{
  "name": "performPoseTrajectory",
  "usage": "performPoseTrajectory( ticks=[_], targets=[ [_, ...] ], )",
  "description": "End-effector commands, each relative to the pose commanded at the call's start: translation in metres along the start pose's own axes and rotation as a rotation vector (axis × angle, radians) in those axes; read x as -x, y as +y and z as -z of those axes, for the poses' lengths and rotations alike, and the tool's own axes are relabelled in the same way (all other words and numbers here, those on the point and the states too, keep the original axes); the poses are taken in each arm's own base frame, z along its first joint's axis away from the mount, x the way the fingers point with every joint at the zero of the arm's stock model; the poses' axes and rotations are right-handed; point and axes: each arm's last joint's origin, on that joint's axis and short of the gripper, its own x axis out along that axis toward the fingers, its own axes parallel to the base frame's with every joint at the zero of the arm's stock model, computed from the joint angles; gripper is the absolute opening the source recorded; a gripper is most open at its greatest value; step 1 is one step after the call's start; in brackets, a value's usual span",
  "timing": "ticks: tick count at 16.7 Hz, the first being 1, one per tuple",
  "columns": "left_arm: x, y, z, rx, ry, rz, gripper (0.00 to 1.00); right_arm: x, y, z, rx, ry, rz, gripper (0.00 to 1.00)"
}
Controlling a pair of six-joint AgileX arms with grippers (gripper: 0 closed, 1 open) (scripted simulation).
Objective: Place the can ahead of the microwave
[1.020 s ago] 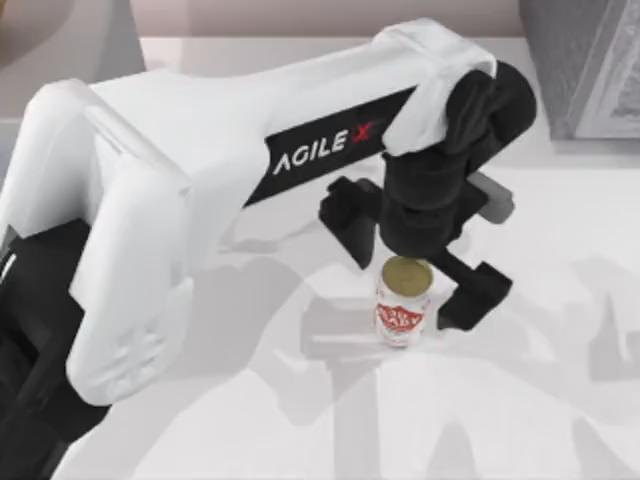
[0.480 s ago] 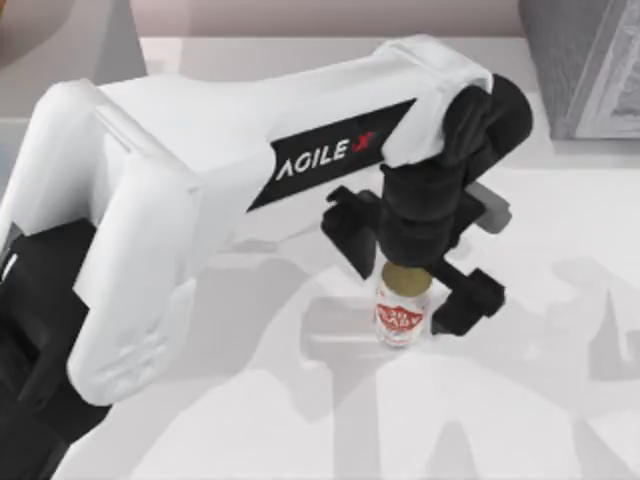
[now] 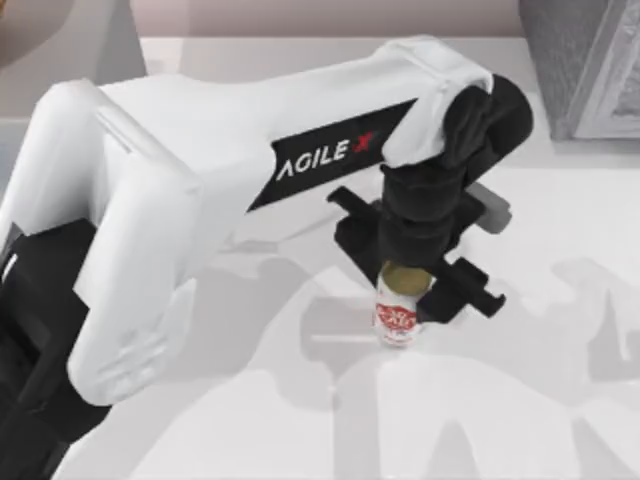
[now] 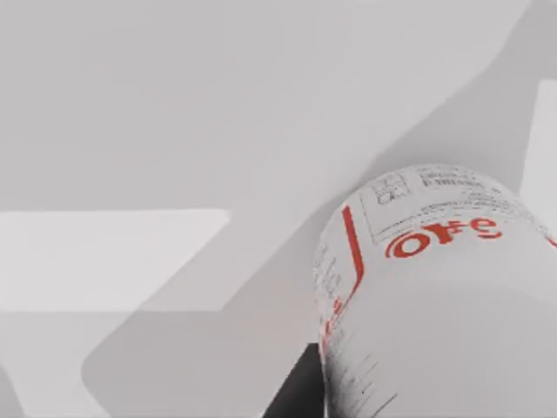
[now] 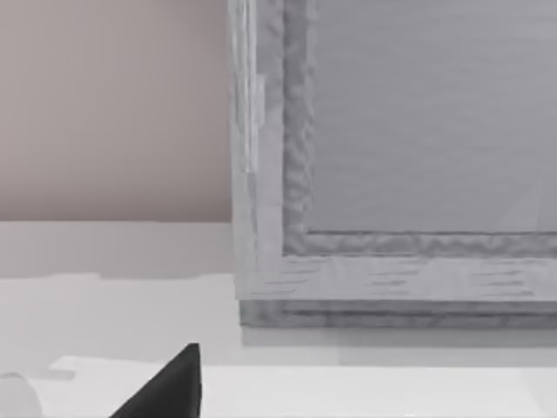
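A: Where's the can (image 3: 398,318)?

B: Upright on the white surface (image 3: 520,400), a bit right of centre in the top view. Gold top slightly hidden under the black wrist, red-and-white label facing the near edge.

A: And the left pincer (image 3: 408,278)?

B: Straight above the can, pointing down. One finger (image 3: 357,236) sits on the can's far-left side, the other (image 3: 462,290) on its right side. Can is between them, its upper part inside the jaws.

A: Clamped on it?

B: Fingers look pressed against the can's sides, so gripping the can. Its base seems to rest on the surface.

A: Left wrist view?

B: Can's label (image 4: 439,287) very close, red lettering on white, pale surface behind it.

A: Microwave?

B: A grey box (image 3: 580,65) is at the far right corner in the top view, well apart from the can. Can't confirm dials from here. The right wrist view shows a pale grey framed panel (image 5: 392,157) standing on the surface.

A: Right pincer?

B: One dark finger tip (image 5: 170,383) shows in the right wrist view. Can't tell whether it's open or closed.
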Motion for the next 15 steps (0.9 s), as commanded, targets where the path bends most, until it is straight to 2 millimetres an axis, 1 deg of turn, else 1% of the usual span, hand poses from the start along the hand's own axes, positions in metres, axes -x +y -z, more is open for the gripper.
performPoseTrajectory(
  ticks=[2,3,12,15],
  targets=[
    [0.0,0.0,0.0,0.0,0.0,0.0,0.02,0.0,0.0,0.0,0.0,0.0,0.0,1.0],
    [0.0,0.0,0.0,0.0,0.0,0.0,0.0,0.0,0.0,0.0,0.0,0.0,0.0,1.0],
    [0.001,0.0,0.0,-0.001,0.0,0.0,0.0,0.0,0.0,0.0,0.0,0.0,0.0,1.0],
    [0.015,0.0,-0.001,0.0,0.0,0.0,0.0,0.0,0.0,0.0,0.0,0.0,0.0,1.0]
  ],
)
